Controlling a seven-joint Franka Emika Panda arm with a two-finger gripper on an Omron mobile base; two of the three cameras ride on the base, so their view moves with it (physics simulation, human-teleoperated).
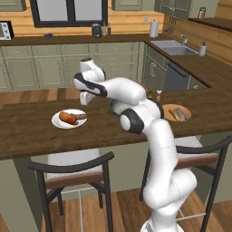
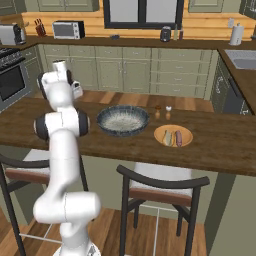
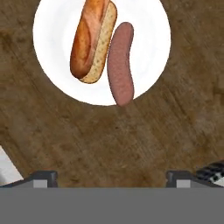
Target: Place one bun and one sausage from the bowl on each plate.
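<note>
Dark wooden counter (image 1: 27, 131) carries both plates. White plate (image 3: 52, 78) holds one bun (image 3: 89, 43) and one sausage (image 3: 120, 65) — side by side, touching. Orange-tan plate (image 2: 187, 134) holds another bun and sausage. Bowl (image 2: 123, 120) sits between the plates. Claw (image 3: 112, 177) hangs above the white plate — fingers apart, holding nothing.

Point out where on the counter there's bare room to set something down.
Bare wood lies between the white plate and the bowl, and along the counter's near edge. It is crowded between the bowl and the orange plate, where the shakers stand.
</note>
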